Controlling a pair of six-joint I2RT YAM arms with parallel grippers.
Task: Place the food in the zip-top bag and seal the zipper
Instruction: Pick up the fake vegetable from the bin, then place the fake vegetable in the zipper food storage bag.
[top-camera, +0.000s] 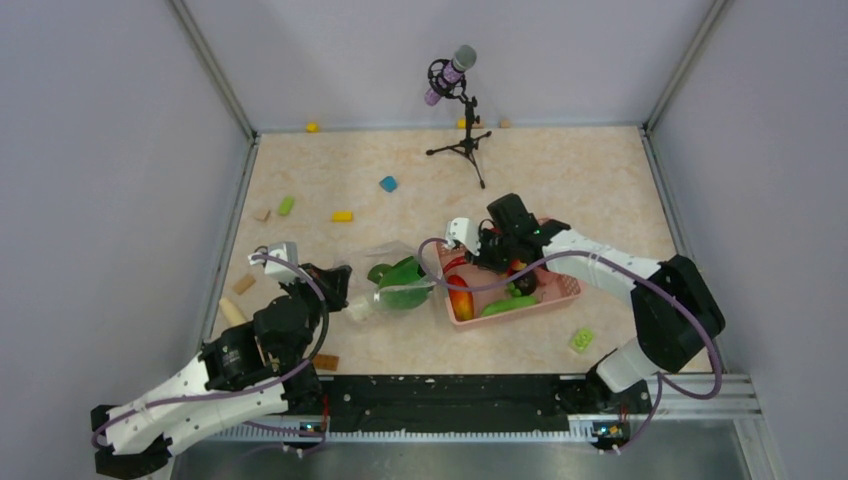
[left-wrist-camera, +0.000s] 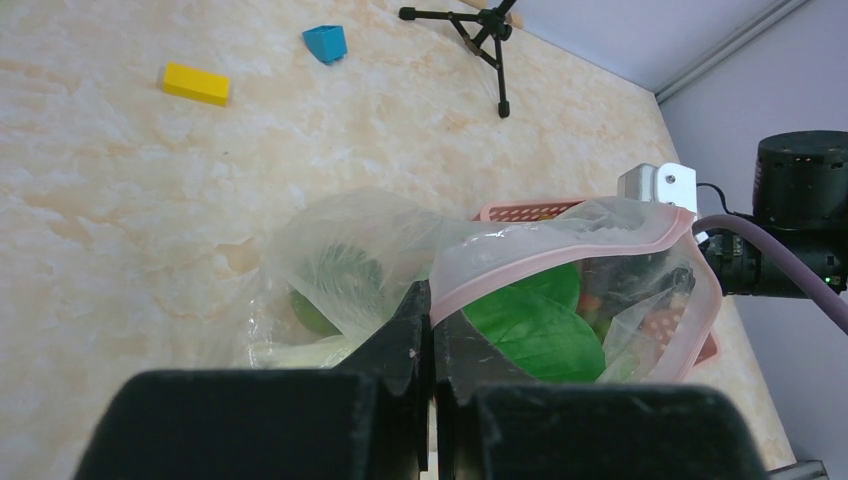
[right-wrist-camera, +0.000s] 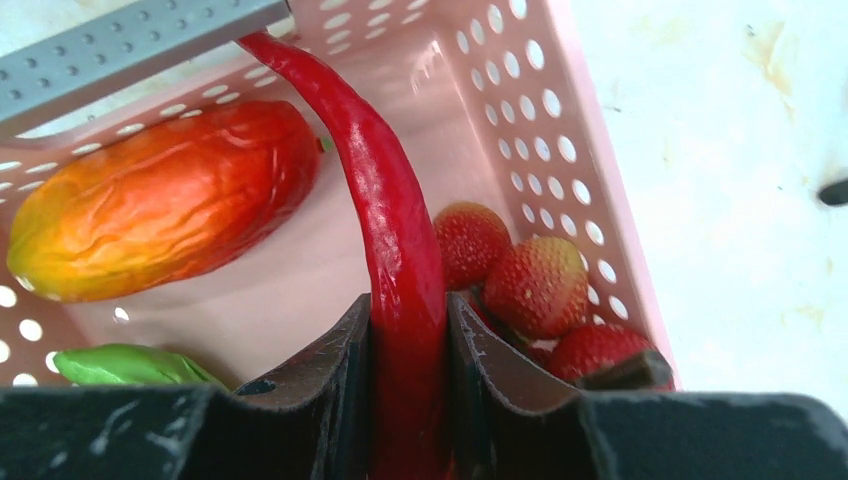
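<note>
Surface: beige marbled table (top-camera: 560, 170) with grey walls on three sides. A microphone on a tripod (top-camera: 455, 80) stands at the far edge.

Loose items: yellow block (left-wrist-camera: 196, 84) and blue block (left-wrist-camera: 326, 43), both well apart from the bag.

Bag (left-wrist-camera: 390, 250): clear and crinkled, lying just left of the basket (right-wrist-camera: 560, 130) with its mouth facing the basket. The zipper strip (left-wrist-camera: 560, 250) looks pinkish and arches open. A green leaf (left-wrist-camera: 535, 330) lies inside.

Left pincer (left-wrist-camera: 432, 335): jaws pressed together on the near rim of the bag at the zipper strip, holding the mouth up.

Basket: pink, perforated walls. It holds a mango (right-wrist-camera: 160, 210), red shading to yellow, against the far-left wall, and berries (right-wrist-camera: 540, 285) grouped along the right wall. A green piece (right-wrist-camera: 120, 365) sits at the near left, possibly a cucumber, though too little of it shows.

Right pincer (right-wrist-camera: 408, 375): over the basket, jaws narrow and clamped on a chilli (right-wrist-camera: 390, 220). The chilli rises from between the fingers, passing between mango and berries toward the far wall.
</note>
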